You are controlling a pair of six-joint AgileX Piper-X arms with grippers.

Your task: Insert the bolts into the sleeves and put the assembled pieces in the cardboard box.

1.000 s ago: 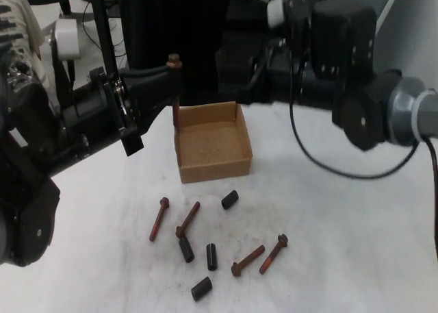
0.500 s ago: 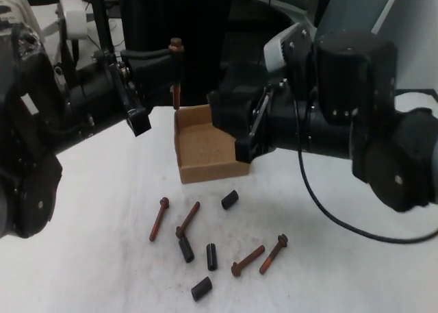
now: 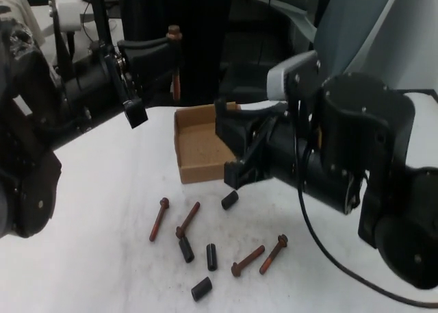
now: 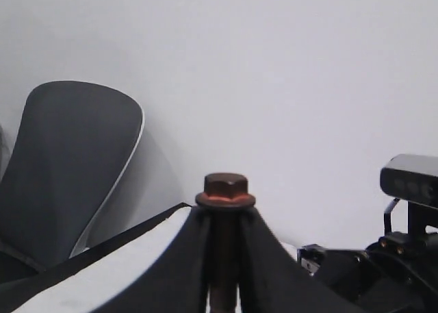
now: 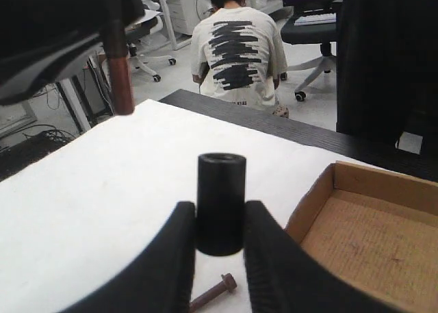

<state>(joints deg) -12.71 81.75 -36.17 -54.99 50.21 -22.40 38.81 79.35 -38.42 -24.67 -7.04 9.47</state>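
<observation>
- Left gripper (image 3: 174, 53), upper left of the high view: fingers clamped on a bolt (image 3: 175, 77), hex head on top, shaft pointing straight down, held in the air.
- Tip of that bolt just above the upper-left corner of the cardboard box (image 3: 198, 170) in the frame, not touching it.
- Same grip in the left wrist view: bolt head resting on top of the two finger pads, shaft pinched between them.
- Right gripper (image 3: 230, 145), centre of the high view, in front of the right part of the box: fingers closed around a sleeve (image 5: 221, 183), seen plainly in the right wrist view, upright, open end up, top half sticking out above the fingertips.
- Box at upper centre of the high view, standing on the white bench (image 3: 102, 190), open top; bare brown floor on the part not covered by the right gripper.
- Below the box in the high view, scattered on the bench: four loose bolts (image 3: 159, 219), two at centre left, two at lower centre right.
- Among them four loose sleeves (image 3: 230, 200): one just below the box, two close together at lower centre, one lowest in the frame.
- All loose pieces outside the box, lying flat.
</observation>
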